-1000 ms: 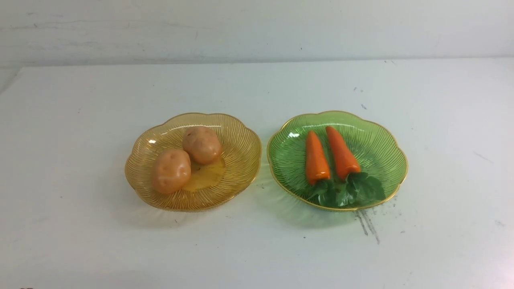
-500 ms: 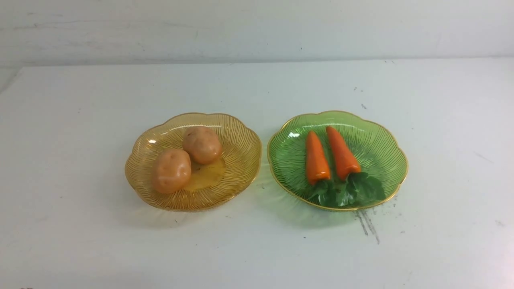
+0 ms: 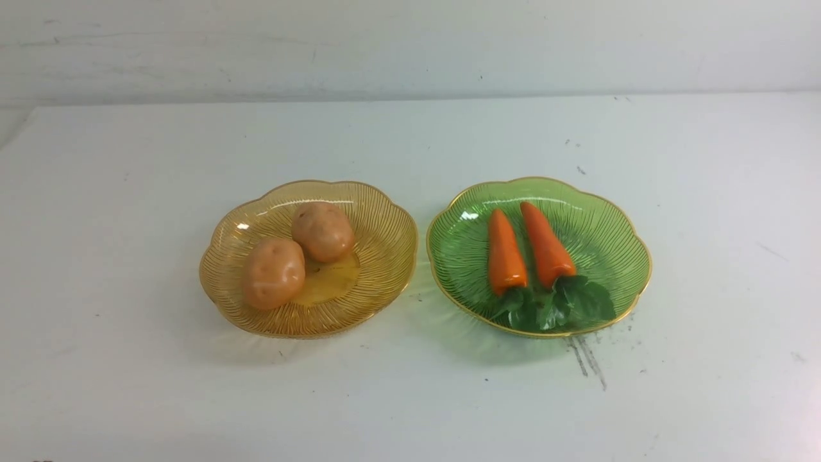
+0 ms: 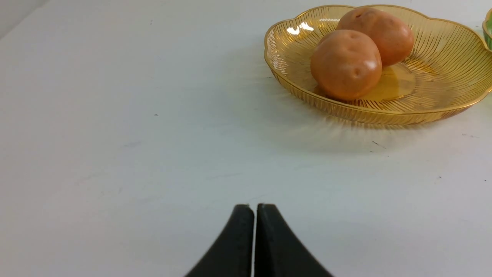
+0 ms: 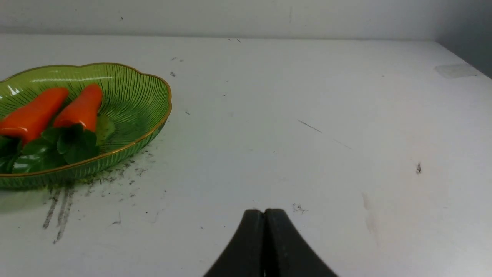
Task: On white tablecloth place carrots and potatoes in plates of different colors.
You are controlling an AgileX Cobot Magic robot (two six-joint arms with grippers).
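Observation:
Two tan potatoes [image 3: 274, 273] [image 3: 322, 231] lie side by side in the amber-yellow plate [image 3: 385, 256] on the left of the white tablecloth [image 3: 410, 141]. Two orange carrots [image 3: 505, 252] [image 3: 546, 244] with green leafy tops lie in the green plate [image 3: 609, 237] to the right. Neither arm shows in the front view. In the left wrist view my left gripper [image 4: 255, 207] is shut and empty, well short of the amber plate [image 4: 442, 57] and its potatoes [image 4: 346, 64]. In the right wrist view my right gripper [image 5: 264, 212] is shut and empty, off to the side of the green plate [image 5: 134, 100] with its carrots [image 5: 82, 107].
Grey scratch marks [image 3: 587, 359] streak the cloth just in front of the green plate. A pale wall [image 3: 410, 45] runs along the table's far edge. The table's right edge drops off at a dark gap [image 5: 469, 34].

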